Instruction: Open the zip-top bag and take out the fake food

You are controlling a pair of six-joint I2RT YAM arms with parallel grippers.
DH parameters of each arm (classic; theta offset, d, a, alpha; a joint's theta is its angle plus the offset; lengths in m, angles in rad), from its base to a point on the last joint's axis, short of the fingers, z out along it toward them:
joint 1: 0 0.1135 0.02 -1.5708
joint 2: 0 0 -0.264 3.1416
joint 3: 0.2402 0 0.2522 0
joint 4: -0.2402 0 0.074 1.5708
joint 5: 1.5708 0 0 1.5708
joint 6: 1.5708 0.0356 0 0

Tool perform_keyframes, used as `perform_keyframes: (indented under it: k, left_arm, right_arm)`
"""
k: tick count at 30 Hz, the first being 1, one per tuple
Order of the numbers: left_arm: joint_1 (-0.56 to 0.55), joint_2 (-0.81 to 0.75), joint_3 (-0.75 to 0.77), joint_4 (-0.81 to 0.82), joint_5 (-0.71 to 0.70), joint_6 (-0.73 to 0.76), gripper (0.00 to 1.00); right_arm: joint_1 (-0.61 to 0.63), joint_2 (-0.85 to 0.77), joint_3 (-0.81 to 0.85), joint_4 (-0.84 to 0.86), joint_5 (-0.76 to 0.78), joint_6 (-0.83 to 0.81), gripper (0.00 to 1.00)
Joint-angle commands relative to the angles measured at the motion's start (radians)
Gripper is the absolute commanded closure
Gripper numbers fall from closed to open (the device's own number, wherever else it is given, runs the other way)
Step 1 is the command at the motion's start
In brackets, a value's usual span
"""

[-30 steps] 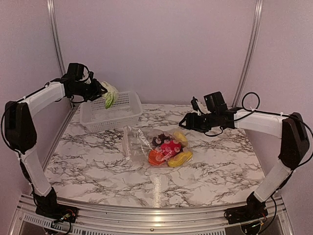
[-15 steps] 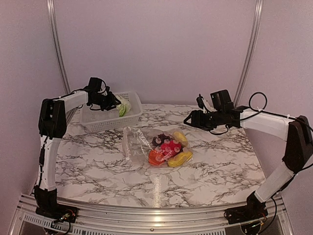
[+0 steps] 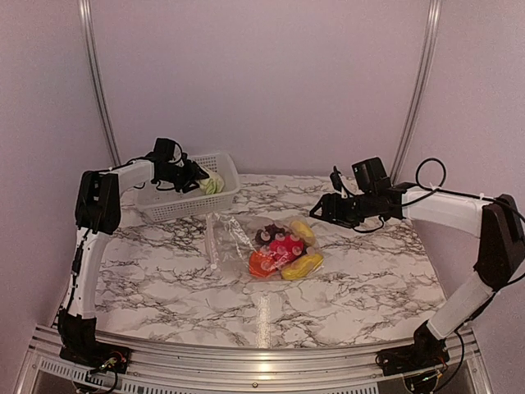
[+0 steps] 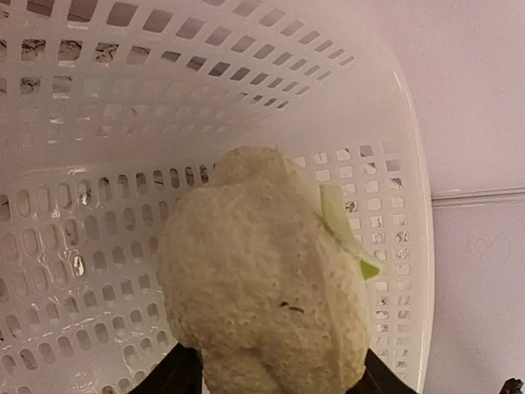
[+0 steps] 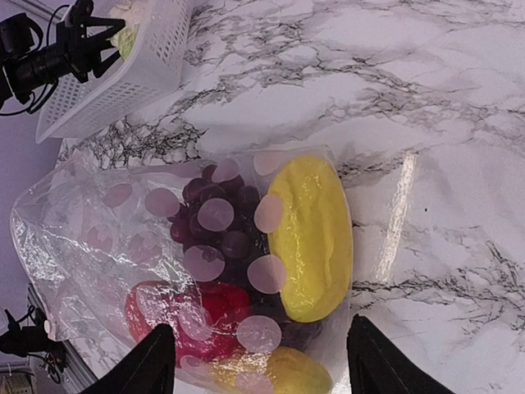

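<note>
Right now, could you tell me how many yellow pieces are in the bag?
2: one yellow piece at the bag's far right, another at its near right; more may be hidden.

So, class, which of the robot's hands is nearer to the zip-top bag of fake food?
Right. The right hand hovers just beyond the zip-top bag's far right side. The left hand is farther off, over the white basket with the cauliflower.

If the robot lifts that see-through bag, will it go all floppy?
Probably floppy: the bag is thin, crinkled plastic lying flat. The toy food bunched at one end would likely sag and slide. It looks shiny, so maybe slippery.
</note>
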Motion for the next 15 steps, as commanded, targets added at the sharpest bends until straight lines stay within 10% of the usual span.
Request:
perform_keyframes:
  k: [1,15]
  left_arm:
    - [0.024,-0.059,0.035,-0.058,-0.047,0.019,0.37]
    - [0.070,-0.516,-0.233,-0.245,-0.133,0.204,0.21]
  right_arm:
    - [-0.006,-0.037,-0.026,-0.014,-0.005,-0.012,0.31]
    - [-0.067,0.057,-0.030,0.015,-0.135,-0.042,0.31]
